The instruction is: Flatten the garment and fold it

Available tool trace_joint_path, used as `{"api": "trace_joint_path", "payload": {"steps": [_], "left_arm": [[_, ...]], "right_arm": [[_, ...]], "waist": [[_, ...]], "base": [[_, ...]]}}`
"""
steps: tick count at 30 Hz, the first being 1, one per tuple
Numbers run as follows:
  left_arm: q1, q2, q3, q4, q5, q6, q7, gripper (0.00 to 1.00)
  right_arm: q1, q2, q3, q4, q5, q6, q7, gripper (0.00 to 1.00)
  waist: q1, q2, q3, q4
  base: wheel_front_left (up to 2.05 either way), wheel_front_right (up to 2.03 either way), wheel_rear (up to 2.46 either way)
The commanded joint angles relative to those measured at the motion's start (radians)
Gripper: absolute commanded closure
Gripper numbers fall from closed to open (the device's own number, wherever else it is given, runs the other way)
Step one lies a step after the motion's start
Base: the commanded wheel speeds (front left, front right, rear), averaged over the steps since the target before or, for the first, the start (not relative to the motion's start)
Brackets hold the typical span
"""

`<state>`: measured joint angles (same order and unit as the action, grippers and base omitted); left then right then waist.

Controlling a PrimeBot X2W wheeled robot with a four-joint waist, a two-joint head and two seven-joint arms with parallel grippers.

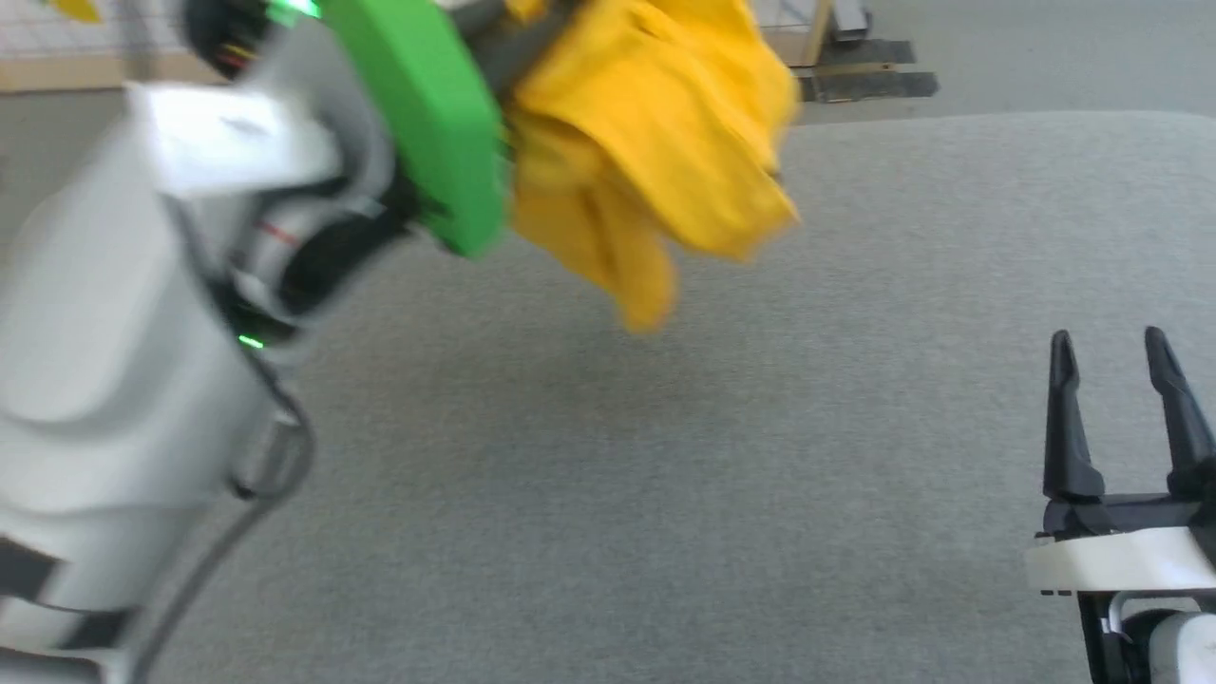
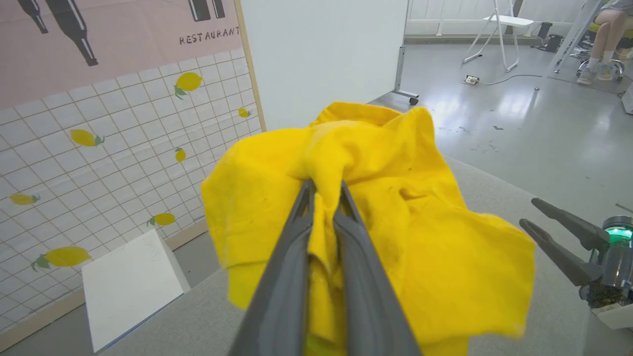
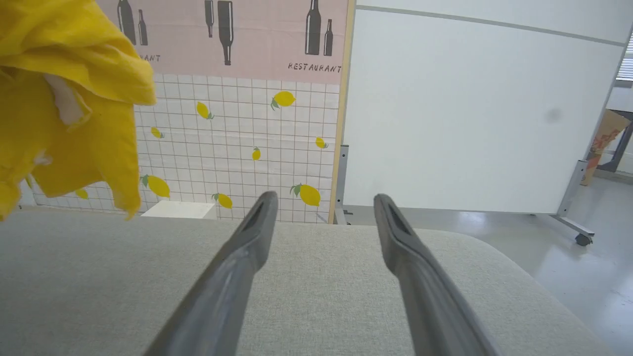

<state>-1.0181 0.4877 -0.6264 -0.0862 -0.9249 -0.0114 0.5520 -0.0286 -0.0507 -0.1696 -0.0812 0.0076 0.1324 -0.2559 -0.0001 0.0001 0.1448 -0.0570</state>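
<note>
The right gripper [image 1: 1108,337], two long dark fingers on a white wrist, sits nearest in the head view at the lower right. Its jaws are spread wide with nothing between them, over the pale grey fabric-covered table [image 1: 665,494]. Its own wrist view shows the same gap in the right gripper [image 3: 325,198], with bare table [image 3: 321,287] under it.

Farther off, the left gripper [image 2: 325,184] has its jaws pressed nearly together, pinching a fold of the mustard-yellow cotton garment [image 2: 420,222]. The left wrist view shows this pinch. In the head view a bright green plate [image 1: 427,114] on the white left arm sits beside the fingers.

The garment [image 1: 655,142] is held up above the table, bunched and blurred. In the right wrist view the garment [image 3: 59,74] hangs with its folds running downward, so its long axis is roughly vertical and its lowest corner points at the table.

Beyond the table stand a lemon-patterned tiled wall panel [image 3: 237,138] and a white partition [image 3: 470,113]. Farthest away are a white folding chair [image 2: 499,29] and a seated person's legs [image 2: 606,39].
</note>
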Motion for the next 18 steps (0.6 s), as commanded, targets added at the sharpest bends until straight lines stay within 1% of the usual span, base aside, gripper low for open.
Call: {"api": "trace_joint_path", "payload": {"steps": [1, 6, 9, 11, 14, 18], "left_arm": [[0.037, -0.033, -0.020, 0.009, 0.016, 0.017, -0.021, 1.00], [0.132, -0.148, -0.087, 0.081, 0.053, 0.041, -0.135, 1.00], [0.197, -0.198, -0.140, 0.163, 0.094, 0.040, -0.214, 1.00], [0.234, -0.217, -0.181, 0.233, 0.140, 0.043, -0.264, 1.00], [0.289, -0.243, -0.249, 0.357, 0.195, 0.044, -0.312, 1.00], [0.350, -0.285, -0.311, 0.526, 0.216, 0.034, -0.341, 1.00]], "right_arm": [[0.012, 0.001, -0.007, -0.008, 0.002, -0.002, -0.006, 0.00], [0.022, 0.001, -0.030, -0.019, 0.008, -0.002, -0.006, 0.00], [0.023, 0.001, -0.023, -0.020, 0.011, -0.002, -0.006, 0.00], [0.021, 0.001, -0.017, -0.020, 0.013, -0.002, -0.006, 0.00], [0.017, 0.001, -0.009, -0.020, 0.016, -0.002, -0.006, 0.00], [0.014, 0.001, 0.004, -0.016, 0.018, -0.002, -0.006, 0.00]], "waist": [[0.0001, -0.0001, -0.014, -0.049], [0.0001, -0.0001, -0.001, -0.083], [0.0001, -0.0001, 0.006, -0.100], [0.0001, -0.0001, 0.011, -0.108], [0.0001, -0.0001, 0.017, -0.117], [0.0001, -0.0001, 0.021, -0.118]], "base": [[0.00, 0.00, 0.00], [0.00, 0.00, 0.00], [0.00, 0.00, 0.00], [0.00, 0.00, 0.00], [0.00, 0.00, 0.00], [0.00, 0.00, 0.00]]}}
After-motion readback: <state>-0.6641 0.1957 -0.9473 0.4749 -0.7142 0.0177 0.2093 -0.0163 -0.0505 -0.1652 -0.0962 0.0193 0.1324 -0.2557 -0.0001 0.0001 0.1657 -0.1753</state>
